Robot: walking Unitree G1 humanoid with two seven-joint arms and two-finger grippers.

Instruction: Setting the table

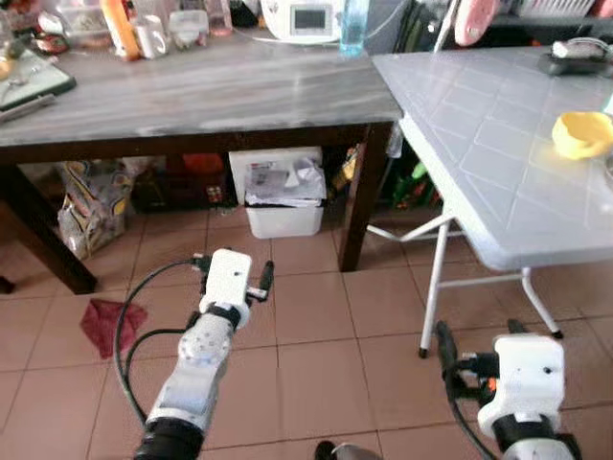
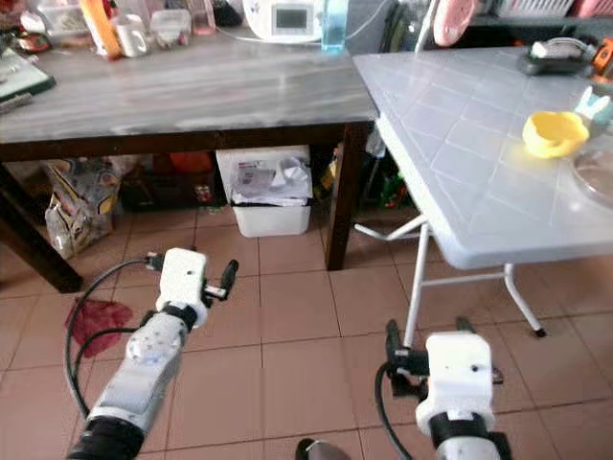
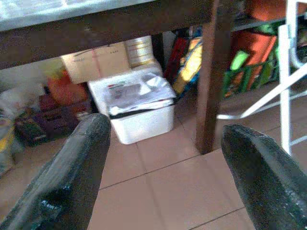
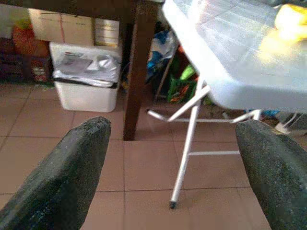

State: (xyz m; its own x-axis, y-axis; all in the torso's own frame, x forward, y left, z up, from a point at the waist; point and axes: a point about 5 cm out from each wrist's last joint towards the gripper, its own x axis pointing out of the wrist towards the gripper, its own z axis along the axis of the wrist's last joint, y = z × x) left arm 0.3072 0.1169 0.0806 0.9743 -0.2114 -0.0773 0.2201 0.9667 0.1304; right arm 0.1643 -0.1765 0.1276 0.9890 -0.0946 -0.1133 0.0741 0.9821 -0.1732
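Yellow plastic bowl (image 1: pixel 581 133), rounded and glossy with a wavy rim, sits on the white folding table (image 1: pixel 479 144), whose plastic top is moulded in a diamond-tile pattern and stands on thin white metal legs. The bowl lies well ahead of and a little below the right gripper (image 4: pixel 172 167), off to its right, and well apart from it. That gripper hangs high over the smooth terracotta floor tiles (image 1: pixel 316 335), its two matte black fingers (image 4: pixel 72 172) spread wide with nothing between them. The left gripper (image 3: pixel 168 172) also hangs over the tiles, fingers parted and empty, far from the bowl. Ahead of it stands a long table with a grey streaked stone-like top (image 1: pixel 192 96) and dark wooden legs. Under that table is a white rectangular plastic bin (image 1: pixel 284 192) lined with a crinkled bag. A crumpled red cloth (image 1: pixel 112 324) lies on the floor left of the left arm.
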